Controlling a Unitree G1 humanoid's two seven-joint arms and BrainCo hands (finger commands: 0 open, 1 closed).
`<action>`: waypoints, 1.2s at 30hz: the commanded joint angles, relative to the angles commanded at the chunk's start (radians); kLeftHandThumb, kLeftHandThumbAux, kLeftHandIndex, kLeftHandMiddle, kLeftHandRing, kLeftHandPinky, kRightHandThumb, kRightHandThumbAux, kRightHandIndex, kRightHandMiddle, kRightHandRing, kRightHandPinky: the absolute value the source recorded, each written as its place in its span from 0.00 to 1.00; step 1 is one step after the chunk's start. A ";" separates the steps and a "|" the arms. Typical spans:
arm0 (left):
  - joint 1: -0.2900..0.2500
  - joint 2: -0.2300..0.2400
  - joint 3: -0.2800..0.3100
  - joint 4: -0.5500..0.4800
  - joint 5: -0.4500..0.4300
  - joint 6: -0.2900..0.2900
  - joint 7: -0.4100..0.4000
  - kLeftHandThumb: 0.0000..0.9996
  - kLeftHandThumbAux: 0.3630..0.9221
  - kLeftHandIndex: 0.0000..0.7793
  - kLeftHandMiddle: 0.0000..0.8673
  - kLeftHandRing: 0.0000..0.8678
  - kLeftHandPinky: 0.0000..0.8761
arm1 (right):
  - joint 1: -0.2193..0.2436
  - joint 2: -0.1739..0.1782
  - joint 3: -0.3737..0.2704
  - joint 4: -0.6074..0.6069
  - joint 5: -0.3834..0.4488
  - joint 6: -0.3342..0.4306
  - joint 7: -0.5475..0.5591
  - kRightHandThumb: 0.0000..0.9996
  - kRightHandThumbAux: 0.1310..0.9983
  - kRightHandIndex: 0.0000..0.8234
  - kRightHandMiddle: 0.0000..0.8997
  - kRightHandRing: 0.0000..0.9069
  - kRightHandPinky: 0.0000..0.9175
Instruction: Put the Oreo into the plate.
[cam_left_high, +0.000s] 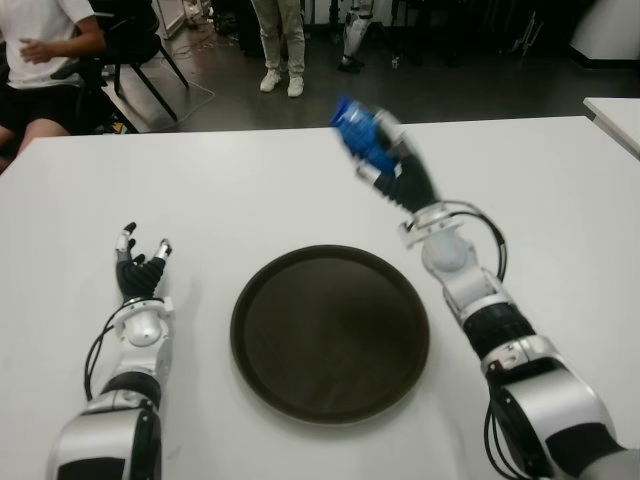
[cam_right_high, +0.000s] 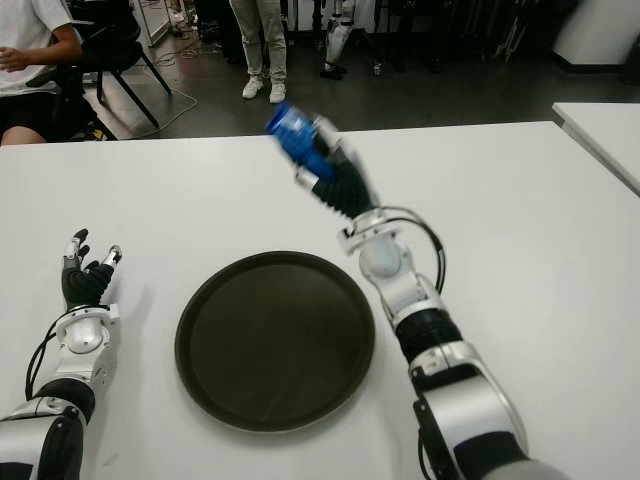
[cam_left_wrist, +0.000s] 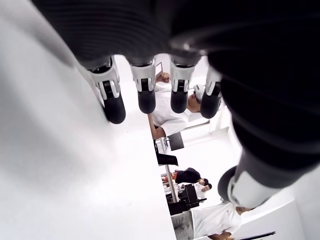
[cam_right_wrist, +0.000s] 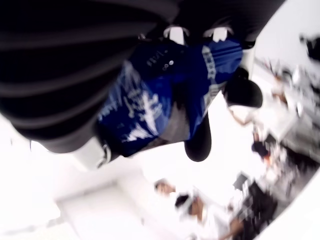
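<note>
Right hand (cam_left_high: 385, 155) fingers (cam_right_wrist: 197, 142) wrapped around blue Oreo pack (cam_left_high: 358, 132), beyond plate (cam_left_high: 330, 335); left hand (cam_left_high: 140, 268) fingers spread, idle.

silver-grey arms, black ribbed wrists, black cables, black-tipped left hand (cam_left_high: 140, 268) fingers.

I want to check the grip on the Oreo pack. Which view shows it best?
The right wrist view: the blue Oreo pack fills it, with the right hand wrapped around it. Both eye views show it small, raised beyond the plate. The left wrist view shows none of it.
</note>
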 joint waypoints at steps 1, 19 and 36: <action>0.000 0.002 -0.004 -0.007 0.007 -0.009 0.013 0.00 0.52 0.07 0.05 0.01 0.00 | 0.002 0.000 0.005 0.000 -0.004 0.002 0.005 0.86 0.63 0.50 0.58 0.92 0.92; 0.008 -0.004 -0.053 -0.046 0.057 -0.108 0.084 0.00 0.68 0.08 0.07 0.05 0.04 | 0.051 0.033 0.105 0.106 -0.031 0.027 0.125 0.86 0.62 0.51 0.57 0.91 0.90; 0.017 -0.004 -0.053 -0.038 0.054 -0.096 0.071 0.00 0.66 0.07 0.05 0.04 0.05 | 0.080 0.020 0.154 0.120 -0.068 0.030 0.209 0.86 0.63 0.49 0.58 0.94 0.93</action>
